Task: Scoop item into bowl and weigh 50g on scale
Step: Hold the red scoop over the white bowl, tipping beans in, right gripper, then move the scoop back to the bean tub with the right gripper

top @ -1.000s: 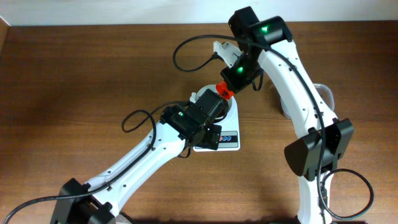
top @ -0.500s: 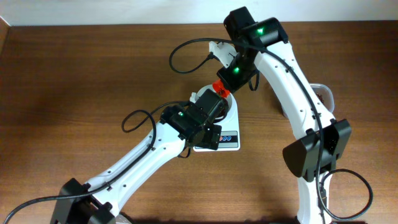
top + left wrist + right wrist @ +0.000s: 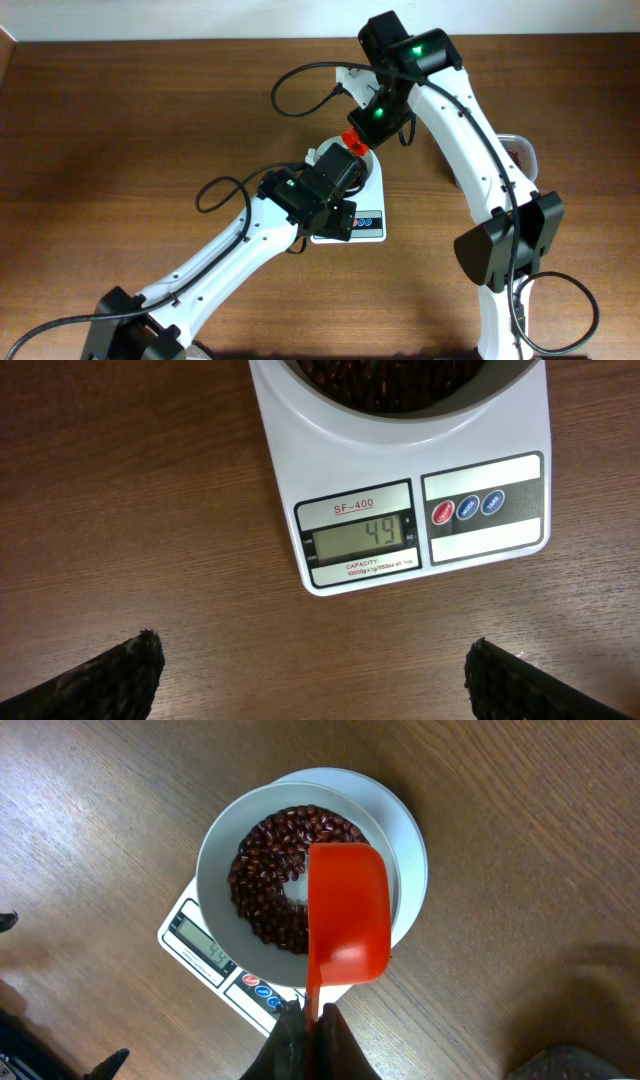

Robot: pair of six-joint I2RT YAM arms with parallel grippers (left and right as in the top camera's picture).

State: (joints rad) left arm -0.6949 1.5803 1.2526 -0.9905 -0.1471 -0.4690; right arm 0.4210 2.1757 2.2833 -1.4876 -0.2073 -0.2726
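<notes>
The white scale (image 3: pixel 290 460) lies on the wooden table, and its grey display (image 3: pixel 360 535) reads 49. On it stands the white bowl (image 3: pixel 215 860), holding a heap of dark red-brown beans (image 3: pixel 270 870). My right gripper (image 3: pixel 312 1015) is shut on the handle of a red scoop (image 3: pixel 347 910), whose cup hangs over the bowl's right half with no beans showing on it. My left gripper (image 3: pixel 312 645) hovers open over bare table just in front of the scale, its fingers (image 3: pixel 130 670) wide apart and holding nothing.
A clear plastic tub (image 3: pixel 522 150) sits to the right, partly hidden behind the right arm. The left arm (image 3: pixel 230 250) crosses the table diagonally and covers most of the scale in the overhead view. A black cable (image 3: pixel 300 85) loops near the right wrist.
The right gripper and the red scoop have shifted slightly to the left over the bowl. The left arm has stayed still.
</notes>
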